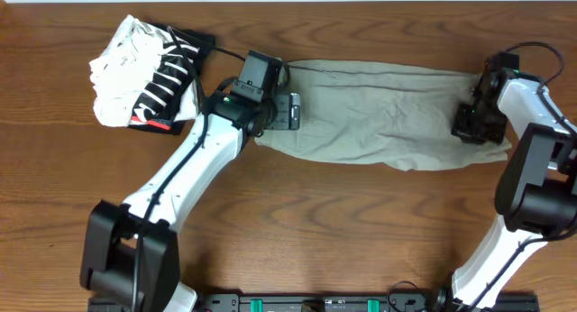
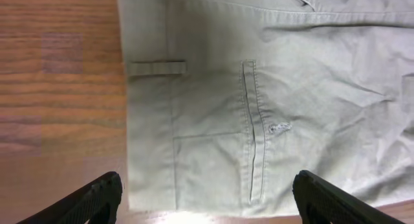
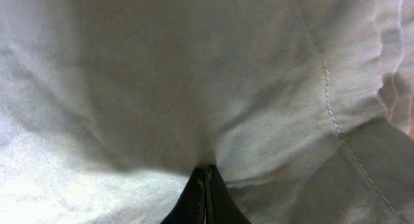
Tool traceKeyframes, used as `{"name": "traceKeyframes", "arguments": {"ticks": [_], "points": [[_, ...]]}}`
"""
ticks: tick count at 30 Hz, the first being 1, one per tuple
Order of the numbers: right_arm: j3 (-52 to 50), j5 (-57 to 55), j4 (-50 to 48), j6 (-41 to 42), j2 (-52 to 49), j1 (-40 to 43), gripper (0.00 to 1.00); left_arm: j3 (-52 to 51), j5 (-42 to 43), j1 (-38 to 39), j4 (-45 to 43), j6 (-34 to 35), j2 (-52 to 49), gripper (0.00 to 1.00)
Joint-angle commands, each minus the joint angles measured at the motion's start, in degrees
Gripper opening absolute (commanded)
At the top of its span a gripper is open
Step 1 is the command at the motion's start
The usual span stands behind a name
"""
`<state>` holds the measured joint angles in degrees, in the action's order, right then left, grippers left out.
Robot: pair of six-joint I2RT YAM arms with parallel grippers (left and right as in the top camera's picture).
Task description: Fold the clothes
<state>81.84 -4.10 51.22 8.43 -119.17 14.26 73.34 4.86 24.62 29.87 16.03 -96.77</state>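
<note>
The khaki grey-green shorts (image 1: pixel 379 114) lie stretched flat across the back of the table. My left gripper (image 1: pixel 290 111) hovers over their left end, the waistband side. In the left wrist view it (image 2: pixel 207 180) is open, its two fingers wide apart above the cloth (image 2: pixel 259 88), with a belt loop (image 2: pixel 155 68) and a welt pocket (image 2: pixel 252 127) showing. My right gripper (image 1: pixel 473 127) is at the shorts' right end. In the right wrist view its tips (image 3: pixel 204 169) are shut, and the cloth (image 3: pixel 162 75) puckers into folds that run to them.
A folded black-and-white striped garment with a red mark (image 1: pixel 149 73) lies at the back left, just left of the left arm. Bare wooden table (image 1: pixel 343 231) stretches in front of the shorts.
</note>
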Motion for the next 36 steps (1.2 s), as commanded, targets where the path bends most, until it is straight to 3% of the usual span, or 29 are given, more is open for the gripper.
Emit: {"name": "traceKeyframes", "arguments": {"ticks": [1,5,13,22,31,35,36], "points": [[-2.12,4.74,0.61,-4.68,5.49,1.31,0.01,-0.26,-2.8,-0.5,1.4,0.02,0.48,0.87],[-2.12,19.65,0.87,-8.96,15.8,0.22,0.01,-0.26,-2.8,-1.92,1.99,0.7,-1.11,0.92],[-2.12,23.21,1.33,-8.92,26.62,-8.66,0.01,-0.26,-2.69,-4.59,-0.76,0.28,-8.24,0.99],[-2.14,22.03,-1.31,-8.39,21.62,-19.15,0.02,-0.26,5.7,-4.68,-3.19,-1.01,-14.23,0.98],[-2.14,20.81,-4.61,-8.28,6.62,-22.86,0.01,-0.33,9.14,-4.68,-2.71,-1.01,-15.47,1.0],[-2.14,20.85,-5.31,-8.26,-0.37,-23.02,0.01,-0.33,9.11,-4.68,-0.68,-0.98,-15.47,0.56],[-2.14,20.85,-5.22,-8.26,-1.99,-23.02,0.01,-0.33,9.11,-4.68,0.2,-1.01,-15.47,0.38]]}}
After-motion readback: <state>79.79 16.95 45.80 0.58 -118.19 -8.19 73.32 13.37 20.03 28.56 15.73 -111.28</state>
